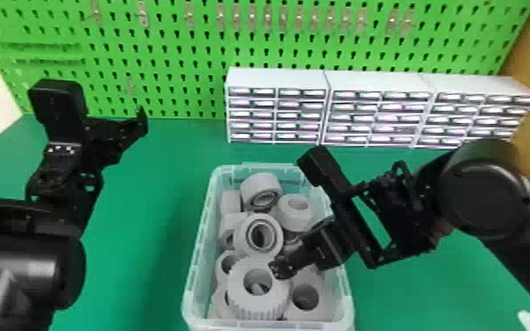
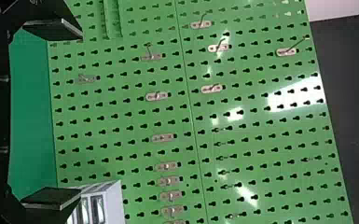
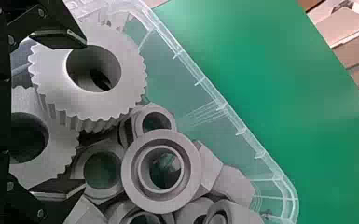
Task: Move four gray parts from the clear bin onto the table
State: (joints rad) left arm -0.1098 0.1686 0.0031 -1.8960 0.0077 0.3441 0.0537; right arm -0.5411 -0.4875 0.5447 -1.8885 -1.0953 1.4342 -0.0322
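- Left arm, thick black rounded casing [image 1: 22,273]: foreground, at the bottom left of the head view.
- Left gripper, black, two flat fingers [image 1: 140,123]: raised over the table's left side, facing the pegboard; fingers spread, nothing between them.
- Bin, clear plastic, rectangular, open-topped [image 1: 196,246]: upright on the table, crowded with gray parts.
- Thick gray ring, toothed rim, wide round bore [image 1: 257,306]: near end of the bin, atop other parts.
- Smooth gray ring, stepped bore [image 1: 243,237]: further back in the bin, tilted.
- Right gripper, black, two flat fingers [image 1: 281,268]: lowered into the bin by the toothed ring; fingers spread, pinching nothing.
- Table, flat green top [image 1: 158,229].
- Drawer cabinets, white, three in a row [image 1: 277,79]: before the pegboard.
- Pegboard, bright green, metal hooks attached [image 1: 171,53].
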